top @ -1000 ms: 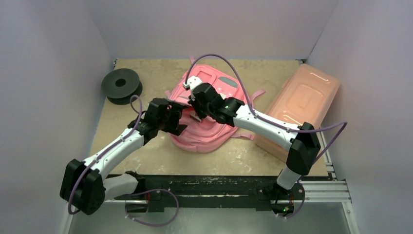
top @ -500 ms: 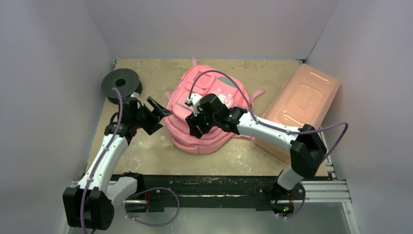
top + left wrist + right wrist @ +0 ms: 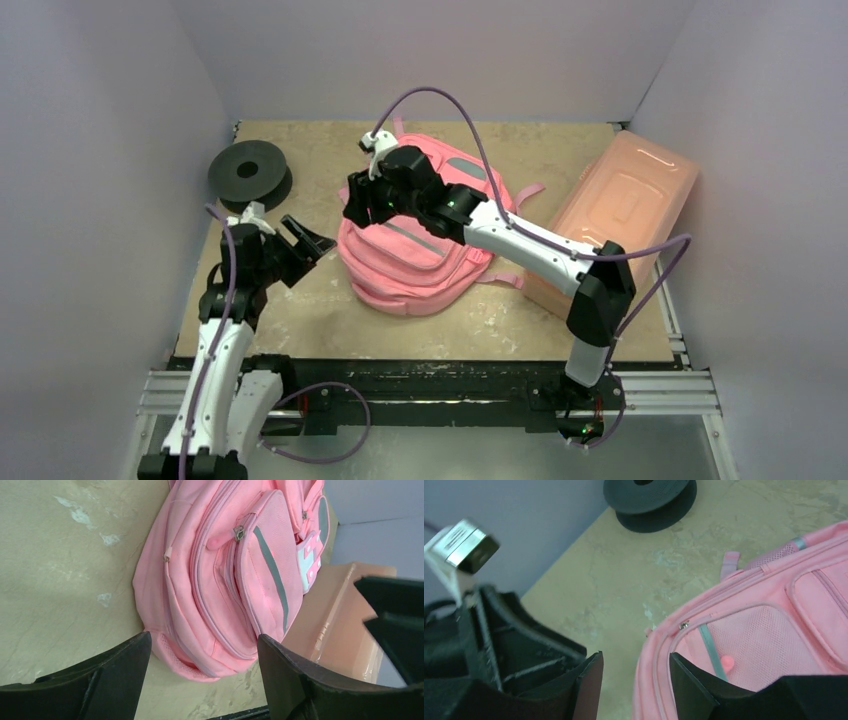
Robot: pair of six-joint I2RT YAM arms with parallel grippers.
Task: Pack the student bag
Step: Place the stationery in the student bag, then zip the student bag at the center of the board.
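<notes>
Jaws spread, the right gripper [image 3: 356, 204] hovered over the student bag's [image 3: 415, 262] far-left corner; the left gripper [image 3: 303, 240], likewise spread, stood just left of it.

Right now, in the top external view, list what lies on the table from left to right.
black spool → student bag → salmon-pink box
</notes>
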